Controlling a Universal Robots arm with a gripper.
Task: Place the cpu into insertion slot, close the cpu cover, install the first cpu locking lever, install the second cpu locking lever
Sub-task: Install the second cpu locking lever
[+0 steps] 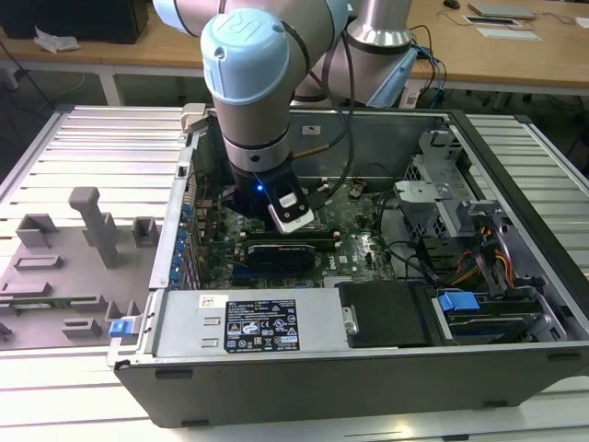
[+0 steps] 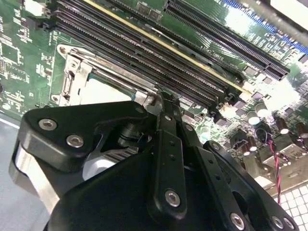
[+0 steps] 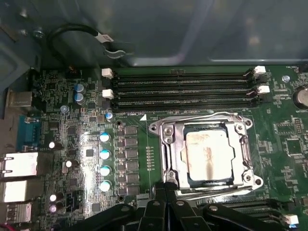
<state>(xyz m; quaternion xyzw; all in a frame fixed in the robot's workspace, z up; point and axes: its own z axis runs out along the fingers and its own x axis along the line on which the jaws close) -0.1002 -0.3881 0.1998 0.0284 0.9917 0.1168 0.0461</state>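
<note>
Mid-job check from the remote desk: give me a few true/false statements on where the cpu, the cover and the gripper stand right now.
1. The cpu lies in the insertion slot. True.
2. The cpu cover stands raised upright, away from the chip. False: in the first wrist view it lies flat around the chip, which shows through its window.
3. The gripper sits at the socket's edge, by the cover's corner. True, in both wrist views.
4. The gripper carries the cpu. False: the chip lies in the socket.
5. The arm works outside the computer case. False: in the exterior view it reaches down into the open case, over the motherboard.
</note>
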